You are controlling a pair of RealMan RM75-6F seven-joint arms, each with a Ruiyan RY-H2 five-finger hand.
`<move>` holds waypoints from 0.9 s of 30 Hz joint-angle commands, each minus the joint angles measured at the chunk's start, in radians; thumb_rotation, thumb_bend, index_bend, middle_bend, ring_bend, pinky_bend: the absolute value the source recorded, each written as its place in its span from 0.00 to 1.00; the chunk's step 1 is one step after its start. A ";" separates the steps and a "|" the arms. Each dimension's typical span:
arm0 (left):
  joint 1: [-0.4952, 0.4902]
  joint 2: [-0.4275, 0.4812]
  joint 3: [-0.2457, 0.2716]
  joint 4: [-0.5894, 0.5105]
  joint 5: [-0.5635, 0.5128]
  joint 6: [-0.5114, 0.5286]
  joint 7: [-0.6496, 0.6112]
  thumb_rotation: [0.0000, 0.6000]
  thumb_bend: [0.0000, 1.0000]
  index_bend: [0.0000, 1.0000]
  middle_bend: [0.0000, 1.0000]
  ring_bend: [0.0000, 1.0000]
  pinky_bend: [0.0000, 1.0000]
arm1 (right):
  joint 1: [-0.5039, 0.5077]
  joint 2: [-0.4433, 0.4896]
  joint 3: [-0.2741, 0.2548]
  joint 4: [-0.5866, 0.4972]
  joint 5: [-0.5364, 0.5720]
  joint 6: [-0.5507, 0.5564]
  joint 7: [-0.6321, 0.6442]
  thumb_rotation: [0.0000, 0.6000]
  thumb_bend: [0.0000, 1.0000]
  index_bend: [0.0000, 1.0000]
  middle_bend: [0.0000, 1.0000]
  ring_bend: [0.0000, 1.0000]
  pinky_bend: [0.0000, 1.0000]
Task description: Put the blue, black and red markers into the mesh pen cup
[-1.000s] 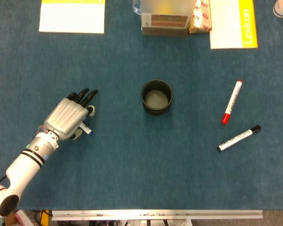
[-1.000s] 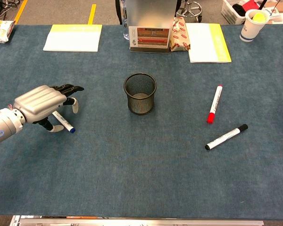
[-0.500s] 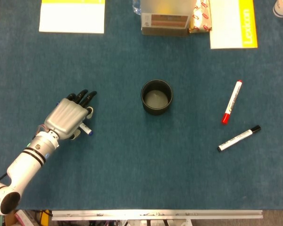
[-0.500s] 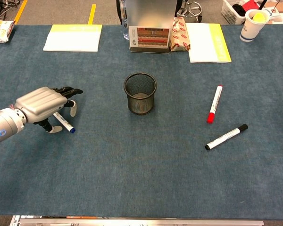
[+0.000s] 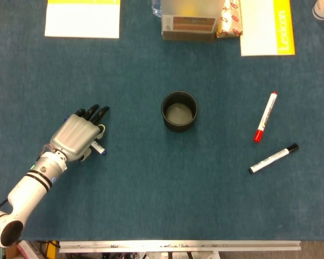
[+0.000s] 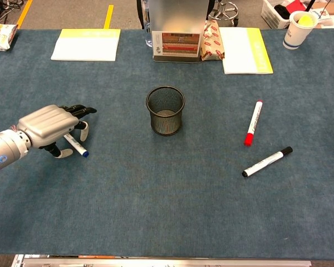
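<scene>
The left robot hand (image 5: 75, 137) lies low over the desk (image 5: 151, 189) at its left side, palm down, dark fingers stretched forward and the silver back uppermost. From the head view, the blue marker (image 5: 99, 148) pokes out from under the palm on the thumb side, only its short capped end visible. Whether the fingers have closed on it cannot be told here; the marker appears to lie on the desk. The mesh pen cup (image 5: 179, 110) stands upright mid-desk, well apart from the hand, and looks empty. The red marker (image 5: 265, 116) and black marker (image 5: 273, 158) lie on the right, near each other but not touching. So nothing is in the cup yet: all three markers are left to place, and the blue one seems to be the step in hand.

From the chest view, the left robot hand (image 6: 49, 127) sits over the blue marker (image 6: 75, 144), whose blue-capped end sticks out toward the camera. The thumb hangs just beside the barrel, and a firm grip is not evident. The forearm runs off the left edge. The mesh pen cup (image 6: 165, 110) shows no marker inside. The right robot hand appears in neither view.
</scene>
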 commanded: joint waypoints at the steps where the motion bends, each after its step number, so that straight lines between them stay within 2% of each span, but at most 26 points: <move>1: 0.000 0.001 0.004 0.001 0.006 0.005 -0.005 1.00 0.29 0.44 0.00 0.00 0.21 | 0.000 0.000 0.000 0.000 0.000 0.000 -0.001 1.00 0.45 0.51 0.33 0.29 0.50; 18: 0.002 -0.003 0.020 0.013 0.002 0.015 -0.011 1.00 0.31 0.45 0.00 0.00 0.21 | 0.000 -0.001 0.000 0.000 0.001 -0.001 -0.003 1.00 0.45 0.51 0.33 0.29 0.50; 27: 0.005 -0.005 0.024 0.014 0.000 0.024 -0.009 1.00 0.33 0.53 0.00 0.00 0.21 | -0.001 0.000 0.000 -0.001 0.000 0.000 -0.003 1.00 0.45 0.51 0.33 0.29 0.50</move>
